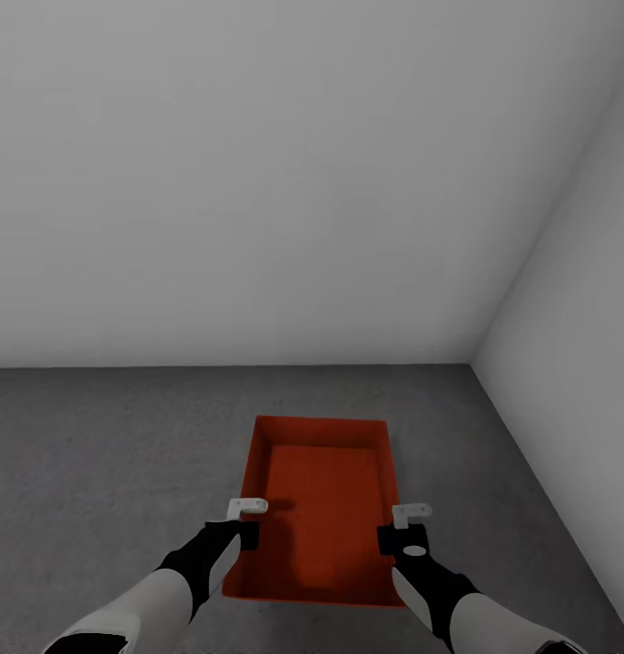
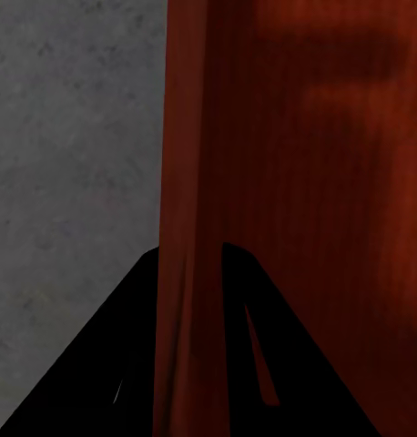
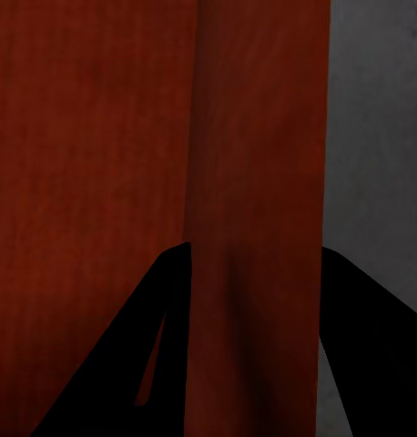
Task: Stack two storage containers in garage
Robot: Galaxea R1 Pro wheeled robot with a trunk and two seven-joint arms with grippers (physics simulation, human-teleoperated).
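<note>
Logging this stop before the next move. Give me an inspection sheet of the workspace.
Surface: grey concrete floor, rough and unmarked.
Job's things: one orange-red bin near the corner, held by its two long walls; whether it touches the floor cannot be told.
Clutter: nothing seen.
Grippers: left gripper has the bin's left wall between its fingers; right gripper straddles the right wall, fingers on either side.
Cables: nothing seen.
Surroundings: plain white walls meeting in a corner at right.
</note>
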